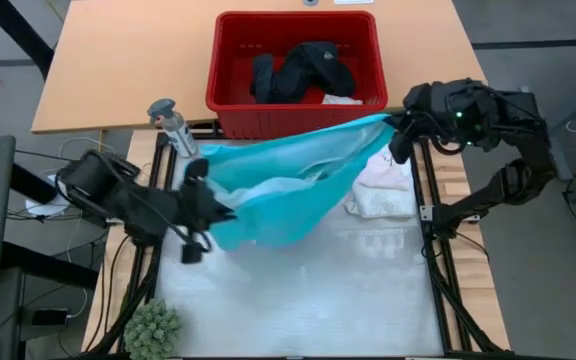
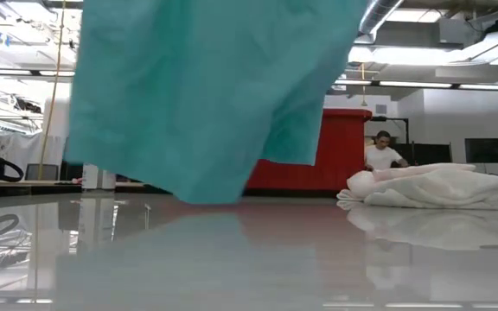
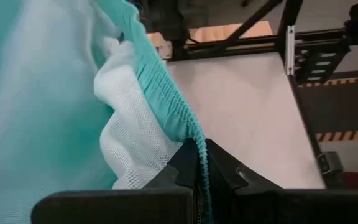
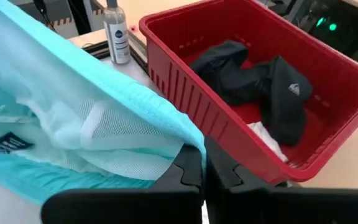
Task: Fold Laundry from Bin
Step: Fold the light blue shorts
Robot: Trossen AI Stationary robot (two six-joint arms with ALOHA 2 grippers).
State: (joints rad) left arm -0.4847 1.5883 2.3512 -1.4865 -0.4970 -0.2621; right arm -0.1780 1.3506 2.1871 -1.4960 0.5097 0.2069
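A turquoise garment with a white mesh lining hangs spread between my two grippers above the table. My left gripper is shut on its left end and my right gripper on its right end, near the bin's corner. In the low view the garment sags down close to the tabletop; whether it touches, I cannot tell. The red bin stands at the far edge with black clothing in it. A white and pale pink piece lies bunched on the table's right side. My left gripper pinches the gathered elastic band of the garment between its two fingers, with the band running up and away from the fingertips. The mesh lining bulges out beside it. The cloth hangs below the hold. My right gripper pinches the garment's turquoise edge between its two fingers, slanting down from the table's right side. From there the cloth runs toward the left gripper, and its mesh lining shows underneath.
A spray bottle stands at the table's far left corner, beside the bin. A small green plant sits at the near left corner. In the low view a person shows in the room behind the table. The table's near half is bare.
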